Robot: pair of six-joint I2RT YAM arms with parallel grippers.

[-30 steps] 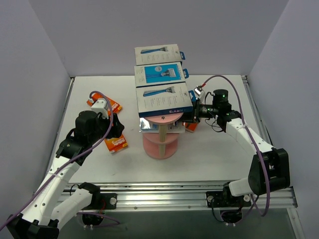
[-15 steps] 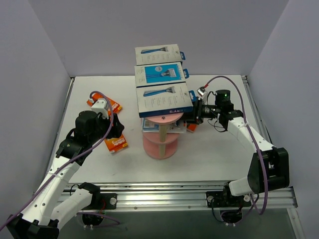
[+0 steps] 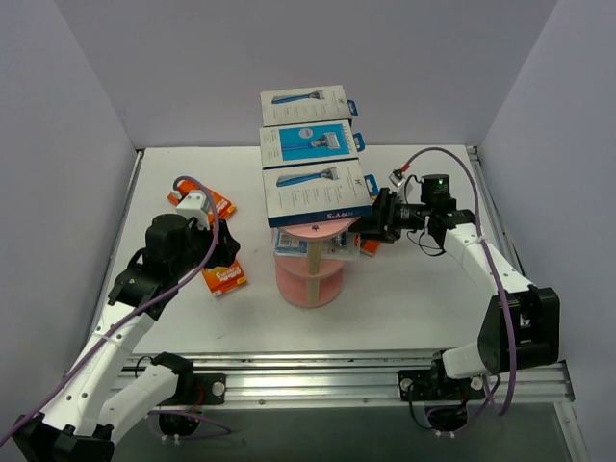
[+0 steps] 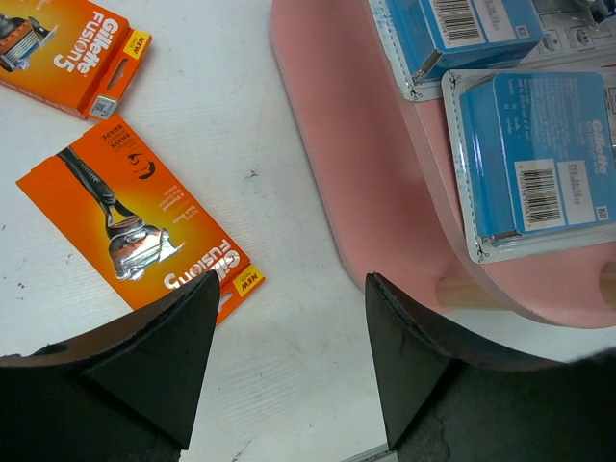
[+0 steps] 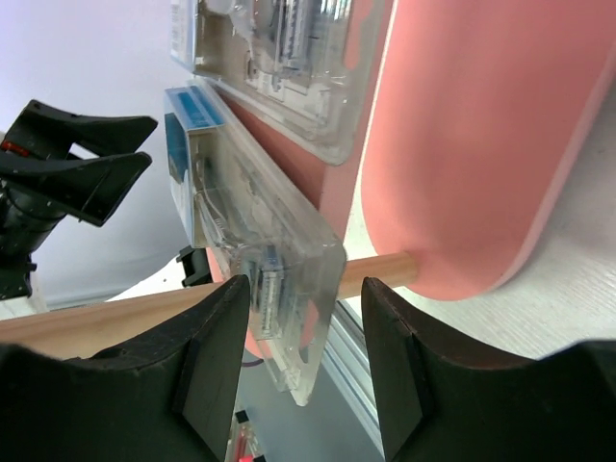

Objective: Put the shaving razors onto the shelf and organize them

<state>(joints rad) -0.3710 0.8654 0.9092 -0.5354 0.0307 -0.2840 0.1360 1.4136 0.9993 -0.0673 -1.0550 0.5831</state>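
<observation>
Standing apart, the fingers of the right gripper (image 5: 303, 289) flank the near end of a clear blister pack (image 5: 260, 250) without pinching it; a sliver of gap shows beside the right-hand finger. That pack lies along a pink tier of the shelf (image 5: 462, 144), left of centre, with a second clear pack (image 5: 279, 58) at the top edge. The left gripper (image 4: 289, 284) hangs wide with nothing between its fingers, over the white table (image 4: 279, 337). Two orange razor cards (image 4: 140, 231) lie in the upper left of its view, and two blue-insert packs (image 4: 539, 159) sit on the pink tier at upper right. From above, three white-and-blue boxes (image 3: 318, 192) line the long top tier, just above centre.
</observation>
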